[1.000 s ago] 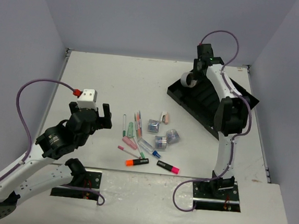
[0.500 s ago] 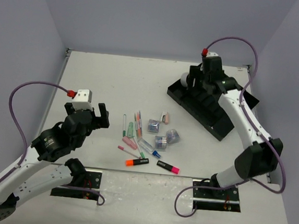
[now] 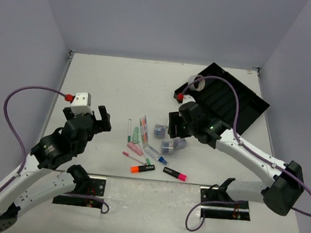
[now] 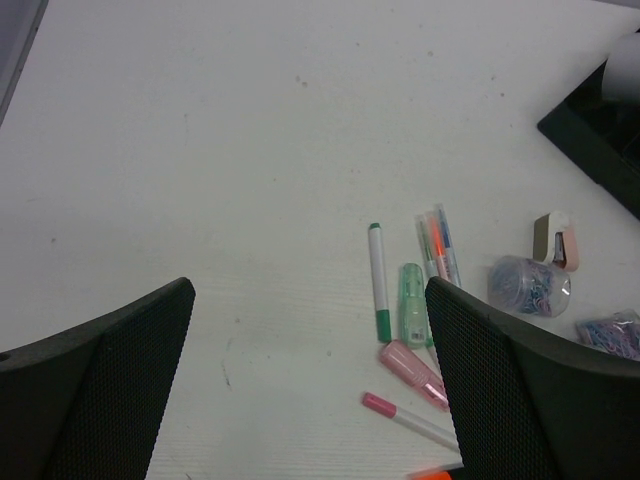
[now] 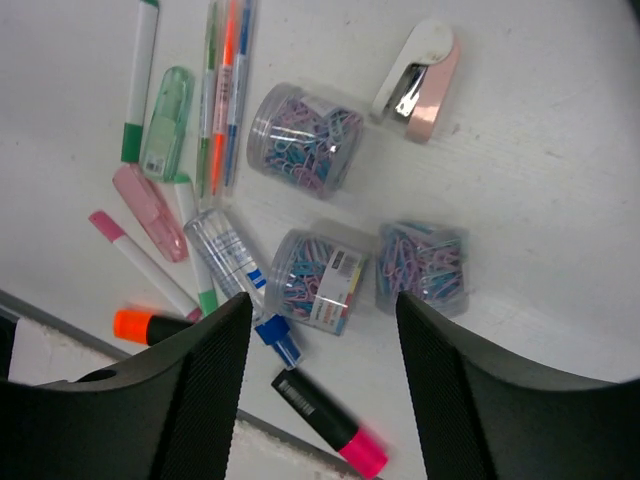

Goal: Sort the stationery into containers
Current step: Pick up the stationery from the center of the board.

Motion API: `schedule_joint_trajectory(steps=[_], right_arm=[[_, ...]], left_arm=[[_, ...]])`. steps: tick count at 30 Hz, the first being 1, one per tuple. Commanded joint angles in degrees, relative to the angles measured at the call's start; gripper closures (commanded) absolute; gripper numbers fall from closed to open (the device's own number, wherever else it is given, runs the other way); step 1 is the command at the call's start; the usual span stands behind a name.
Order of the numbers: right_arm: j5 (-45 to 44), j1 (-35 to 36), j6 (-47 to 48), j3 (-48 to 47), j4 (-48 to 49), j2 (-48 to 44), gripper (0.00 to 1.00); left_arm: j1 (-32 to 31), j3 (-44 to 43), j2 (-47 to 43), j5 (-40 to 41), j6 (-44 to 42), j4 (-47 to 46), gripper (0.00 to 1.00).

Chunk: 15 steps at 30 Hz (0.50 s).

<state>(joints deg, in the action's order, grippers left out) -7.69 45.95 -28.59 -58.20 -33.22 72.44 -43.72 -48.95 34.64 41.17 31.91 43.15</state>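
Observation:
The stationery lies in a loose pile at mid-table: pens, an orange-ended highlighter and a pink-ended one. The right wrist view shows three clear boxes of paper clips and a pink-white stapler. My right gripper hovers open just above the clip boxes, holding nothing. The black tray sits at the back right, with the grey tape ring at its left corner. My left gripper is wide open over bare table, left of a green-capped pen.
A green corrector, a pink-capped pen and a clear tube with a blue cap lie in the pile. The table's near edge runs just below the highlighters. Grey walls close in the table on three sides.
My right arm has swung from the tray's left end down to the pile, leaving the tape ring at the tray. The left arm has drifted slightly left.

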Motion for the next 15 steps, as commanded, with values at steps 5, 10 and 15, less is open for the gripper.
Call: schedule_joint_trajectory(steps=[5, 10, 15], right_arm=[[-9.88, 7.96, -11.41, -1.27, -1.46, 3.14, 0.32], [-10.59, 9.23, -14.78, 0.35, -1.07, 6.67, 0.24], [-10.89, 9.92, -16.37, 1.28, -1.37, 9.7, 0.22]], left_arm=[[0.39, 0.61, 1.71, -0.79, -0.66, -1.91, 0.0], [0.39, 0.51, 2.72, -1.17, -0.8, -1.92, 0.0], [0.39, 0.61, 3.07, -1.86, -1.15, -2.28, 0.0]])
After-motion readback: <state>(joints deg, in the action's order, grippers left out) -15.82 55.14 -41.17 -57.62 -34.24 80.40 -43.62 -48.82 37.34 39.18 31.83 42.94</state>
